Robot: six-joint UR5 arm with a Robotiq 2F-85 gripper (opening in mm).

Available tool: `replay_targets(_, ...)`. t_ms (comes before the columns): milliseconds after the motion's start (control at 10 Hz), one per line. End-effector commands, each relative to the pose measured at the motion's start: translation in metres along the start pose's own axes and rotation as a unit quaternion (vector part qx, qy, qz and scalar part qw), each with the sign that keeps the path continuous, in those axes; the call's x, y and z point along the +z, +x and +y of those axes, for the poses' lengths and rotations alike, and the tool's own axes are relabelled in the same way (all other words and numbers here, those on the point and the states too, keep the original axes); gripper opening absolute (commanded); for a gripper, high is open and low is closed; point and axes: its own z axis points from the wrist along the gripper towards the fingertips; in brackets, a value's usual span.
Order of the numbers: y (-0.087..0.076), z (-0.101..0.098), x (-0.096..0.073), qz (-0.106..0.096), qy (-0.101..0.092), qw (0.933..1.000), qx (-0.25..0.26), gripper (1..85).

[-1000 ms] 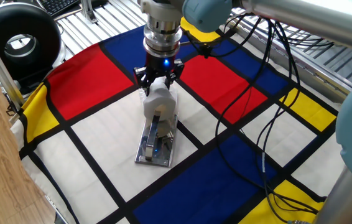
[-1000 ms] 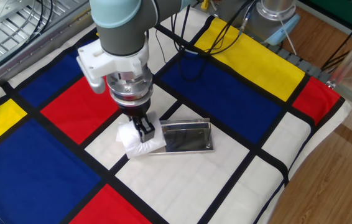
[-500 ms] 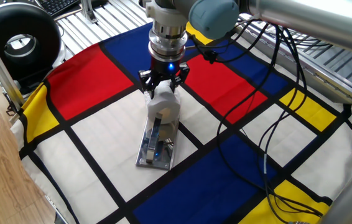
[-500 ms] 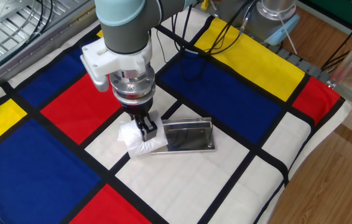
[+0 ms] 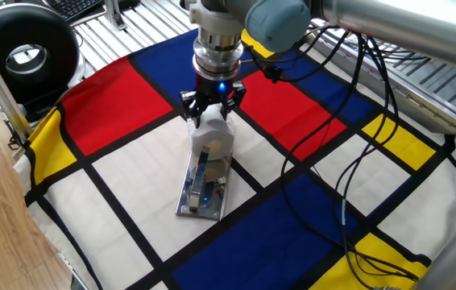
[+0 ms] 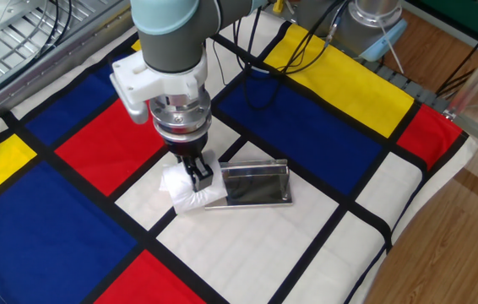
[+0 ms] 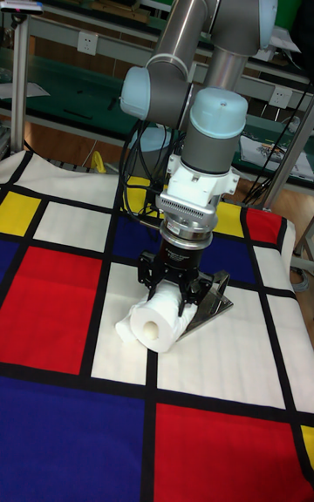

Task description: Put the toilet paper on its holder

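Observation:
The toilet paper (image 5: 213,134) (image 6: 183,189) (image 7: 157,316) is a white roll lying on its side at one end of the holder. My gripper (image 5: 211,112) (image 6: 198,176) (image 7: 172,290) comes straight down onto the roll, its black fingers shut on it from both sides. The holder (image 5: 202,193) (image 6: 258,186) (image 7: 209,300) is a shiny chrome plate lying flat on a white square of the cloth. Its bar shows plainly from the near end of the plate up to the roll. I cannot tell whether the bar runs through the roll.
A chequered cloth (image 5: 131,161) of red, blue, yellow and white covers the table. Black cables (image 5: 349,145) trail over its right side. A round black-and-white device (image 5: 25,50) stands at the far left corner. Wooden floor lies beyond the cloth's edge (image 6: 442,219).
From a second ago the gripper with the roll shifted slightly away from the holder's far end. Over the last half second nothing has moved.

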Motion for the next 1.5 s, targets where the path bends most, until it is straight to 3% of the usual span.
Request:
replay_targets(0, 0.001, 0.002, -0.001, 0.004, -0.005, 1.0, 0.002, 1.3)
replay_targets(300, 0.007, -0.002, -0.001, 0.015, 0.003, 0.9998, -0.009, 1.3)
replay_targets(400, 0.01, 0.001, -0.001, 0.02, -0.005, 0.9996, -0.021, 1.3)
replay_targets(900, 0.007, -0.005, -0.001, 0.016, 0.008, 0.9995, -0.027, 1.3)
replay_targets(1400, 0.013, -0.002, -0.008, 0.022, 0.003, 0.9995, -0.021, 1.3)
